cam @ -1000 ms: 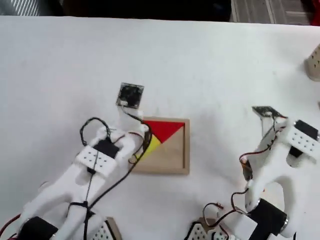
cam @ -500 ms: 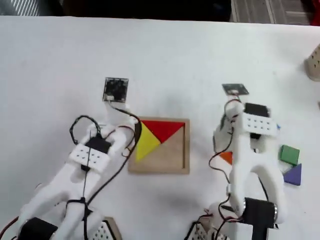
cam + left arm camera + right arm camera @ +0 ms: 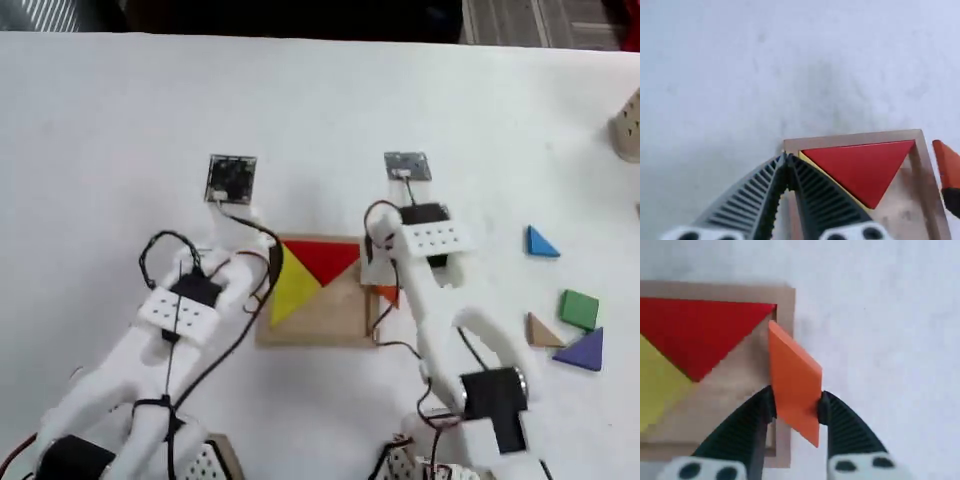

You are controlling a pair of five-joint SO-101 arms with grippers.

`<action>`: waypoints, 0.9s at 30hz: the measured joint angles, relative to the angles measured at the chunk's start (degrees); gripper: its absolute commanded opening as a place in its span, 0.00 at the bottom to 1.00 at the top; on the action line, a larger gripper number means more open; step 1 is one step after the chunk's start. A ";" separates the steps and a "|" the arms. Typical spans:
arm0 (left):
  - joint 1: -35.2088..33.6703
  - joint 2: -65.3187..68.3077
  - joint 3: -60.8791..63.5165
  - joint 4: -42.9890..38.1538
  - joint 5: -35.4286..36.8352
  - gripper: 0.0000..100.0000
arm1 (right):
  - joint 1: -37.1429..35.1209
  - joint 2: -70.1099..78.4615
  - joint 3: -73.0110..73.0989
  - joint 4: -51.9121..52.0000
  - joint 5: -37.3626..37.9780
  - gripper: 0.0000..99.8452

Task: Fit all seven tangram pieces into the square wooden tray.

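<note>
Right hand (image 3: 795, 401) grips the orange piece (image 3: 792, 365) over the tray (image 3: 785, 296) rim, where it may snag; left hand (image 3: 787, 164) is pinched together, empty.

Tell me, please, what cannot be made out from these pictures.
- Orange parallelogram: in the high view, mostly under the right arm; whether it touches the tray is unclear.
- Yellow triangle: partly covered by the left arm in the high view; behind the shut left jaws in the left wrist view.
- Tray's near edge: cut off by the frame in the left wrist view.
</note>
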State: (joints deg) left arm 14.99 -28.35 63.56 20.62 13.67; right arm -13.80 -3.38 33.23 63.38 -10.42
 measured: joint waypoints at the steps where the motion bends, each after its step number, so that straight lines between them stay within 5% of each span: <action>1: 0.00 0.00 0.00 0.00 0.00 0.02 | -0.35 1.58 0.00 -1.05 -1.32 0.02; 11: 0.09 0.00 0.00 0.00 0.00 0.02 | -5.89 3.16 -0.44 -2.99 -3.43 0.03; 19: 0.09 0.00 0.00 0.00 0.00 0.02 | -10.20 2.99 -0.44 -3.08 -3.60 0.33; 27: 0.09 0.00 0.00 0.00 0.00 0.02 | -8.44 3.08 -7.30 6.68 -1.05 0.26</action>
State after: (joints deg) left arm 15.08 -28.35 63.56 20.62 13.67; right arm -22.24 -0.31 25.93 70.07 -11.47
